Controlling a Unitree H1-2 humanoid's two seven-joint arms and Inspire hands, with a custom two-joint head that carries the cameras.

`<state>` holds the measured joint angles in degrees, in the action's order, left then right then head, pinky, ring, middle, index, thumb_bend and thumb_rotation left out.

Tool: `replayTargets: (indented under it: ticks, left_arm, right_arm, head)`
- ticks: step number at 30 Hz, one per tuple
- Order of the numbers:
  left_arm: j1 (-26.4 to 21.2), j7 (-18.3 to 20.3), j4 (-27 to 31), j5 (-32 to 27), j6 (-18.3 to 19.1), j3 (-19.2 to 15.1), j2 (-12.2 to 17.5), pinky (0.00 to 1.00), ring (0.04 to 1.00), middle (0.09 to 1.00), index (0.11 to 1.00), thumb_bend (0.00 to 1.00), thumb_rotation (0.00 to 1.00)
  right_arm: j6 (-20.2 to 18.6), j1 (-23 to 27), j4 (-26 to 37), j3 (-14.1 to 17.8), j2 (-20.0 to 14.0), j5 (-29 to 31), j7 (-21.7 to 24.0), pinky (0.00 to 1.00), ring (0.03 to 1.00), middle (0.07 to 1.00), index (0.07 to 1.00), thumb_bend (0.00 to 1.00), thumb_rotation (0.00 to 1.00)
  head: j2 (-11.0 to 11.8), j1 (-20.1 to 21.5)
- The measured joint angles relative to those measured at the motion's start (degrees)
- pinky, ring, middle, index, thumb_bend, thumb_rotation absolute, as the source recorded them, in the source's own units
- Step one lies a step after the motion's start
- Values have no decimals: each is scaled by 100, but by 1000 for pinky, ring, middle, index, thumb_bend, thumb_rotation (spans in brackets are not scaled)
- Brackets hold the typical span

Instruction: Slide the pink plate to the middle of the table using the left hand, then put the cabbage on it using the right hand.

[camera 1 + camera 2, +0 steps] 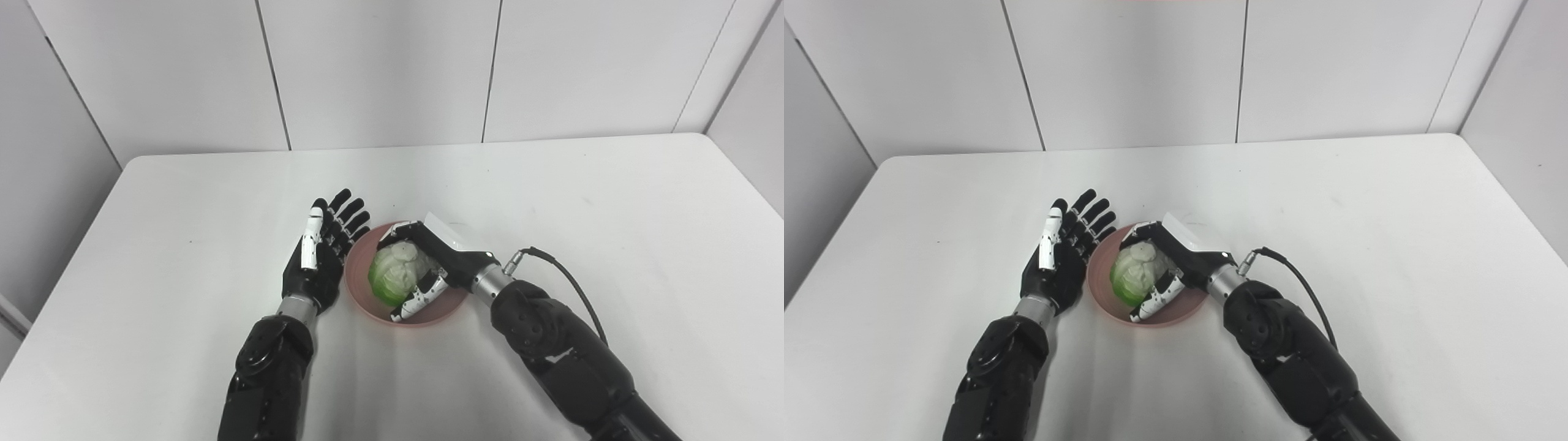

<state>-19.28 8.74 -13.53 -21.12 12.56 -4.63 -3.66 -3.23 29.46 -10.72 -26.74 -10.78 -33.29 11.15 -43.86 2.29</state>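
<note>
Your right hand (429, 269) wraps its fingers around the cabbage (392, 275) over the pink plate (361, 288) near mid-table (551, 202), stem end up and back, leafy green end toward you. Your left hand (1059, 263) waits beside the plate's rim, fingers spread, empty. Both views show the same.

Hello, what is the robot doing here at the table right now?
The right hand is closed around the cabbage and holds it over the pink plate, which sits near the middle of the white table. The left hand is open, fingers spread, just beside the plate's left rim. Whether the cabbage already rests on the plate is hard to tell.
</note>
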Motion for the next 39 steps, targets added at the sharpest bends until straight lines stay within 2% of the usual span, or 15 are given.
replayTargets:
  ticks: [1, 3, 5, 7, 9, 13, 20, 24, 27, 30, 34, 36, 37, 39]
  left_arm:
    - [0, 0, 0, 0, 0, 0, -1, 906, 891, 891, 874, 404, 1000]
    - [0, 0, 2, 0, -1, -1, -5, 905, 891, 890, 873, 404, 1000]
    - [0, 0, 1, 0, -1, -1, -9, 899, 888, 892, 880, 403, 1000]
    - [0, -1, 0, 0, -1, -1, -12, 896, 886, 892, 880, 402, 1000]
    - [0, 0, -1, 0, -3, -2, -15, 896, 877, 890, 885, 393, 1000]
    - [-1, 2, -2, 0, -3, -3, -15, 884, 876, 893, 891, 386, 1000]
    - [-1, 0, 6, 0, -3, -4, -29, 871, 875, 895, 887, 385, 1000]
    - [34, -10, 86, 1, 72, 1, -35, 880, 880, 898, 893, 392, 1000]
    - [83, -44, 222, 0, 212, 1, -32, 908, 899, 904, 899, 391, 1000]
    - [126, -48, 287, -6, 246, -9, -36, 903, 898, 894, 880, 377, 1000]
    - [183, -49, 372, 16, 245, -4, -14, 894, 885, 888, 885, 382, 1000]
    - [255, -61, 497, 118, 247, 13, 39, 907, 897, 898, 897, 384, 1000]
    - [293, -72, 552, 146, 254, 36, 62, 915, 904, 906, 904, 386, 1000]
    - [441, -117, 816, 253, 306, 51, 94, 926, 911, 916, 912, 387, 1000]
  right_arm:
    - [-5, 6, 19, -13, -12, -43, 53, 611, 728, 786, 816, 796, 159]
    - [-38, 3, 73, -22, -23, -109, 118, 623, 744, 803, 829, 798, 177]
    - [-61, 1, 109, -25, -30, -179, 189, 699, 815, 861, 888, 818, 337]
    - [-63, -11, 133, -30, -46, -233, 239, 727, 843, 885, 912, 836, 419]
    - [-104, -25, 220, -38, -81, -334, 361, 875, 939, 969, 983, 888, 617]
    - [-269, -19, 513, -86, -204, -426, 843, 935, 982, 998, 999, 940, 763]
    - [-504, -71, 845, -4, -215, -370, 1198, 958, 1000, 1000, 1000, 998, 821]
    - [-523, -177, 1106, 242, -181, -172, 1171, 932, 991, 1000, 1000, 1000, 864]
    - [-522, -329, 1314, 478, -107, 0, 1025, 898, 978, 1000, 1000, 1000, 919]
    - [-502, -510, 1397, 790, 45, 325, 773, 883, 968, 1000, 1000, 951, 979]
    - [-386, -740, 1531, 1121, 272, 602, 330, 868, 960, 1000, 1000, 912, 999]
    - [-374, -817, 1571, 1268, 386, 719, 116, 901, 975, 1000, 1000, 873, 1000]
    - [-374, -868, 1582, 1377, 449, 821, 32, 940, 991, 1000, 1000, 803, 1000]
    - [-373, -1011, 1591, 1640, 585, 1135, -126, 968, 998, 1000, 1000, 753, 1000]
  head:
    - [0, 0]
    - [0, -9]
    - [0, -9]
    - [0, 0]
    - [0, -9]
    - [-9, 0]
    - [0, 9]
    - [-9, 17]
    - [0, 35]
    - [18, 35]
    - [44, 53]
    - [70, 70]
    - [88, 62]
    - [88, 62]
